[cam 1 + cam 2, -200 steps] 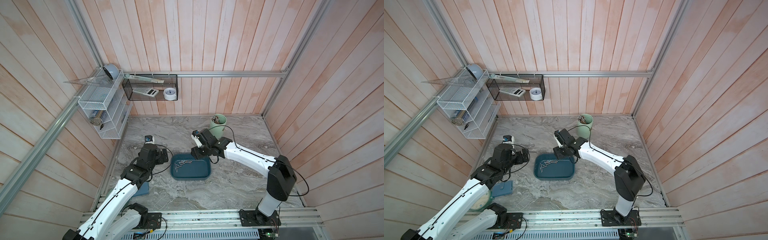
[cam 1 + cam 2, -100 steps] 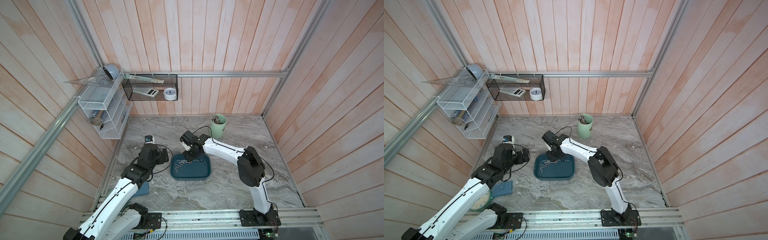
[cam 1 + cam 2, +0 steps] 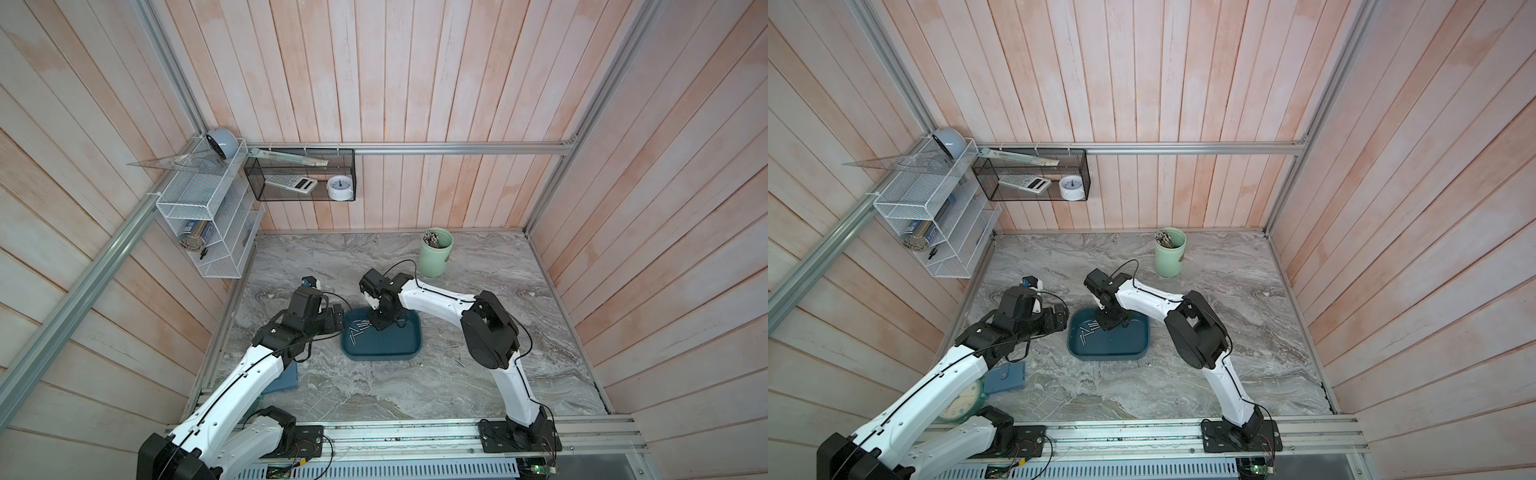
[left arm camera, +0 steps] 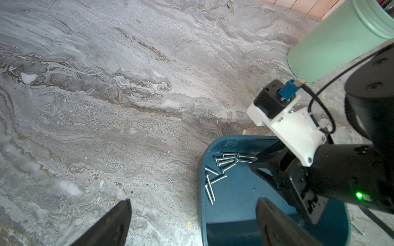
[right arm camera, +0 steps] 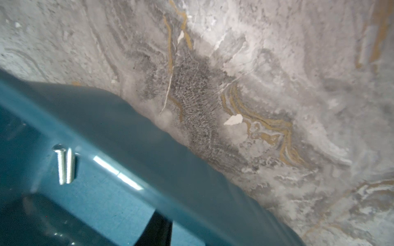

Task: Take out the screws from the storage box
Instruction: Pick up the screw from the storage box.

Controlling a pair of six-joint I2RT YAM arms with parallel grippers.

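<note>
The storage box (image 3: 382, 356) (image 3: 1106, 354) is a dark teal tray on the marble table. The screws (image 3: 358, 328) (image 3: 1086, 330) (image 4: 223, 161) lie clustered in its back left part. My right gripper (image 3: 379, 326) (image 3: 1106, 326) (image 4: 254, 161) reaches down into the box with its jaws narrowed, tips at the cluster's edge. Whether a screw is pinched is unclear. In the right wrist view one dark finger (image 5: 157, 230) shows inside the box wall (image 5: 149, 149), near two screws (image 5: 64, 164). My left gripper (image 3: 338, 318) (image 3: 1062, 318) (image 4: 193, 200) is open, high above the box's left side (image 4: 202, 213).
Two loose screws (image 3: 449, 345) lie on the marble right of the box. A pale green cup (image 3: 434, 253) (image 4: 341, 42) with sticks stands behind the right arm. A blue pad (image 3: 1005, 376) lies under the left arm. A white wire rack (image 3: 199, 216) and a black mesh basket (image 3: 301, 178) hang on the walls.
My right gripper came down to the screw cluster, and its jaws narrowed. The left arm has barely moved.
</note>
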